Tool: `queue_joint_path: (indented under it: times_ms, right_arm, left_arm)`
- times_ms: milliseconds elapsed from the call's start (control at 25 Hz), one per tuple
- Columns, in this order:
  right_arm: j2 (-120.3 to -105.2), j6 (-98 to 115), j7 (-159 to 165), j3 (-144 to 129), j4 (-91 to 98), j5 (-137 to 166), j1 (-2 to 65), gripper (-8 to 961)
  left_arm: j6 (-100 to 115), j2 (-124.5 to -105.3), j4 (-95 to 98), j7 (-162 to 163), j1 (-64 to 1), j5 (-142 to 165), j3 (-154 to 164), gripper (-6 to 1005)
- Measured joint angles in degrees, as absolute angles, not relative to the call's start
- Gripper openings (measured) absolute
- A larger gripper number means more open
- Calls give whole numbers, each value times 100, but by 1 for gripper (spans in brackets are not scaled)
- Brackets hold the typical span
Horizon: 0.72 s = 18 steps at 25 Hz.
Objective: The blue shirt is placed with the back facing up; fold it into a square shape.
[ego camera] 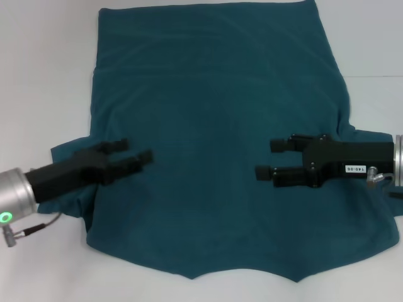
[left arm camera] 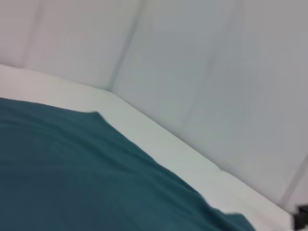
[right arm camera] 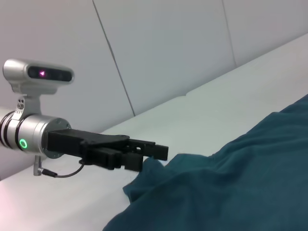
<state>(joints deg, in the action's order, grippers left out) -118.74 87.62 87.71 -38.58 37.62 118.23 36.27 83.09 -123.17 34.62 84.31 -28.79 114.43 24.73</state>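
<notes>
You have the blue shirt (ego camera: 214,145) spread flat on the white tabletop (ego camera: 44,75), with its sleeves poking out at both sides. Your left end effector (ego camera: 140,151) sits over the shirt's left part, near the left sleeve, its fingers spread and empty. Your right end effector (ego camera: 267,158) sits over the right part, fingers likewise parted, holding nothing.

The shirt (ego camera: 214,157) is soft, matt, fleecy cloth. Both claws, left (ego camera: 137,153) and right (ego camera: 267,158), look like matt black plastic on brushed-metal wrists. The surface (ego camera: 44,75) is smooth and matt white.
</notes>
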Motion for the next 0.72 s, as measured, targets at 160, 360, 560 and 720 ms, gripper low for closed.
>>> queue_joint_path:
  times_ms: [160,360,560,720]
  right_arm:
    - [-11881,8689,8771,-3858,3652,11722,3620,910]
    - [-11895,8594,8820,-3858,3607,11675,3618,909]
    - [-11900,8580,8828,-3858,3566,11618,3630,909]
    - [-11900,8577,8830,-3858,3566,11562,3630,908]
  left_arm:
    - [7893,-12323,3466,8637,-2809,11433,2144,869]
    - [6930,-12304,3494,9189,-2702,11426,1935,862]
    - [6611,-12300,3510,9286,-2619,11425,1861,855]
    - [6379,-12301,3519,9323,-2524,11426,1819,850]
